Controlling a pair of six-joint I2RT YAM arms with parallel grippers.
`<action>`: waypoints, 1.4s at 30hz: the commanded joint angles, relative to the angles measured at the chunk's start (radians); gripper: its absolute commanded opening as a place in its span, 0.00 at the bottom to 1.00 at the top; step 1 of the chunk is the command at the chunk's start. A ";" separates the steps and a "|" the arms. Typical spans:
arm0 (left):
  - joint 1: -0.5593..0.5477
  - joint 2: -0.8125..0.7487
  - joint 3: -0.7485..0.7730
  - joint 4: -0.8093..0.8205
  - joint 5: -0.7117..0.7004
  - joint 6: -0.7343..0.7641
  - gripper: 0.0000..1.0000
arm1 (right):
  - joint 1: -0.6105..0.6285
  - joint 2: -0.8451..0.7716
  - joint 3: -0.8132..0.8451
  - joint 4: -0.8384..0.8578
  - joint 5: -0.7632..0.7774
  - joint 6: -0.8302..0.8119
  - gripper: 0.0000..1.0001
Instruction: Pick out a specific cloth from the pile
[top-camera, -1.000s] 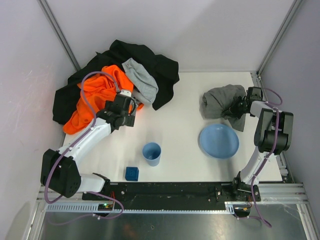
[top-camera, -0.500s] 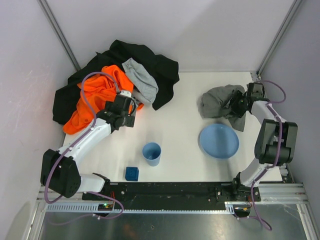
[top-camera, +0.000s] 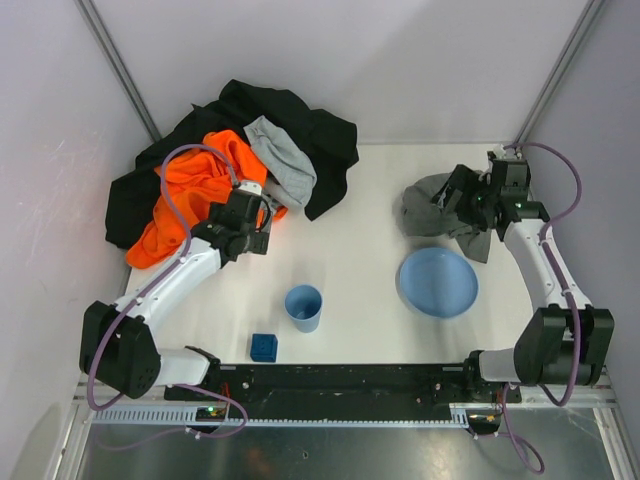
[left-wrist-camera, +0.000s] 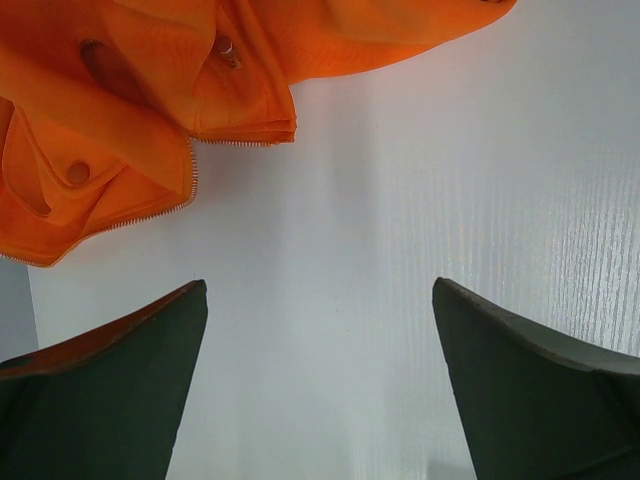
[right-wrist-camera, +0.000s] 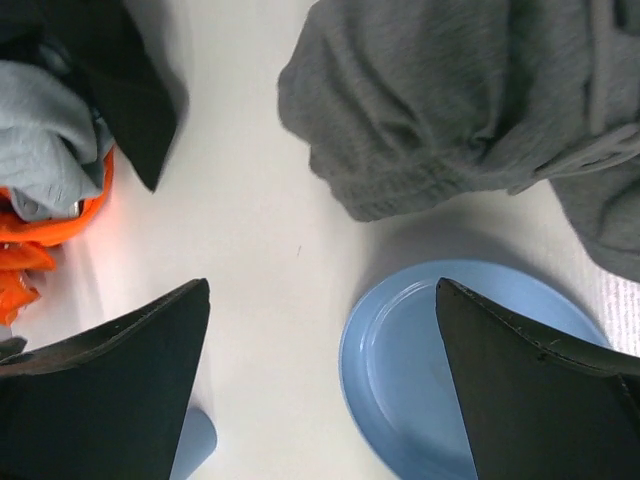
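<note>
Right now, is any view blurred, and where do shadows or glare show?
Top external: sharp, evenly lit, only soft shadows round the pile. Left wrist: the orange cloth is crisp, the left fingers dark and soft-edged; the table looks bright, slightly washed. Right wrist: the cloth throws a soft shadow toward the blue plate.

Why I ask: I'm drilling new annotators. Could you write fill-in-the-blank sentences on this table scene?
1. The dark grey cloth lies apart from the pile, beside the blue ____.
2. In the pile, the orange garment rests on a large ____ one.
3. The right fingers are ____, not shut, and hold nothing.
Missing: plate; black; open.
</note>
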 joint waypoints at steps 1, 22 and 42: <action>-0.009 -0.035 -0.003 0.032 -0.023 -0.013 1.00 | 0.034 -0.057 -0.013 -0.021 0.017 0.004 0.99; 0.001 -0.142 0.031 0.053 0.391 -0.089 1.00 | 0.170 -0.244 -0.049 -0.074 0.064 -0.011 0.99; 0.001 -0.725 -0.134 0.042 0.519 -0.153 1.00 | 0.174 -0.751 -0.222 -0.194 0.069 -0.044 1.00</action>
